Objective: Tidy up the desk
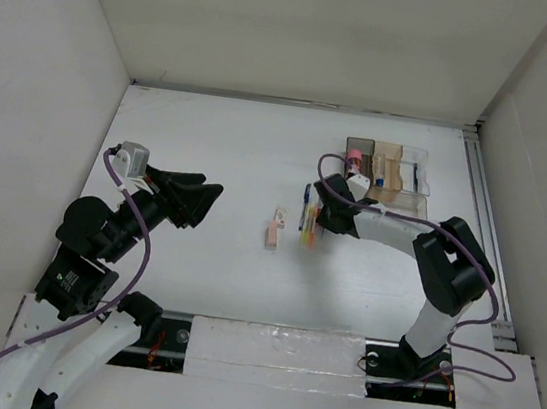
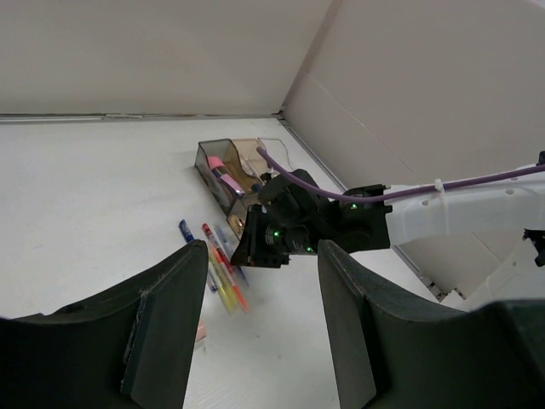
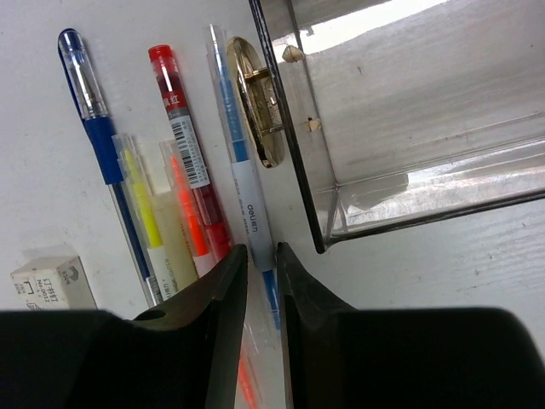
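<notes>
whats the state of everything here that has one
left gripper: open, empty
right gripper: nearly closed astride the white-and-blue pen, grip unclear
white-and-blue pen: flat on the desk, beside the tray
tray: upright, compartment by the pens empty
gold clip: lying beside tray wall
eraser: lying flat

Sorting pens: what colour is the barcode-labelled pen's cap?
The cap is red; the right wrist view shows it best.

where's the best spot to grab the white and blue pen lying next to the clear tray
Take the white and blue pen across its barrel, from straight above, at the end near the right end effector. It lies flat on the desk, so only its sides offer grip. Farther up, the gold clip crowds one side; the red pen lies close on the other, so keep the jaws narrow.
</notes>
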Tool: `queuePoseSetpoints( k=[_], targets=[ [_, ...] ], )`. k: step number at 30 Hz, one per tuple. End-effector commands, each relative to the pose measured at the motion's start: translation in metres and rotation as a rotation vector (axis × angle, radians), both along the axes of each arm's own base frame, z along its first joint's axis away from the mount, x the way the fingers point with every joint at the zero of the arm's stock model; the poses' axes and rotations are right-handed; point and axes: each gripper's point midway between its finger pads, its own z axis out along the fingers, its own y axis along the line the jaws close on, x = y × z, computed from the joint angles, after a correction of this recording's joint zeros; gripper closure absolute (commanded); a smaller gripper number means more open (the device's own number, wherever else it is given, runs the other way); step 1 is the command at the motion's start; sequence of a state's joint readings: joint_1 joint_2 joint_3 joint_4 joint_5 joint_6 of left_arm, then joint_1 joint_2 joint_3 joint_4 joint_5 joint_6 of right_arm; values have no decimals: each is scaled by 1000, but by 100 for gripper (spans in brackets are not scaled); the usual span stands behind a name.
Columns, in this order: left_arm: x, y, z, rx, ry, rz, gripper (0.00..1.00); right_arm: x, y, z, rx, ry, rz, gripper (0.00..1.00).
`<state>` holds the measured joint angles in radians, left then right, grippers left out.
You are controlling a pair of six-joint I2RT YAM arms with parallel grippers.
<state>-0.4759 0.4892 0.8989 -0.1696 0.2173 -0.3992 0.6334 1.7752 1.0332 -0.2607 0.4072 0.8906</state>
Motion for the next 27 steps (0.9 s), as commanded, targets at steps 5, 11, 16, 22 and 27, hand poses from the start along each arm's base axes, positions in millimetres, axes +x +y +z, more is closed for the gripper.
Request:
queuePoseSetpoints(
  k=[5, 11, 16, 22, 27],
  targets=[
    [-6, -1, 15, -14, -58, -18, 50, -3, 2, -14, -15, 18, -14, 74],
    [-6, -1, 16, -15, -61, -23, 50, -5, -4, -13, -31, 13, -23, 89],
    [-6, -1, 16, -15, -61, -21, 49, -7, -6, 6, -30, -29, -16, 99],
    [-6, -1, 15, -14, -60, -21, 50, -7, 24, 86, 81, -203, 93, 99],
    [-6, 0, 16, -16, -65, -17, 50, 4, 10, 165, 172, -345, 114, 99]
  ],
)
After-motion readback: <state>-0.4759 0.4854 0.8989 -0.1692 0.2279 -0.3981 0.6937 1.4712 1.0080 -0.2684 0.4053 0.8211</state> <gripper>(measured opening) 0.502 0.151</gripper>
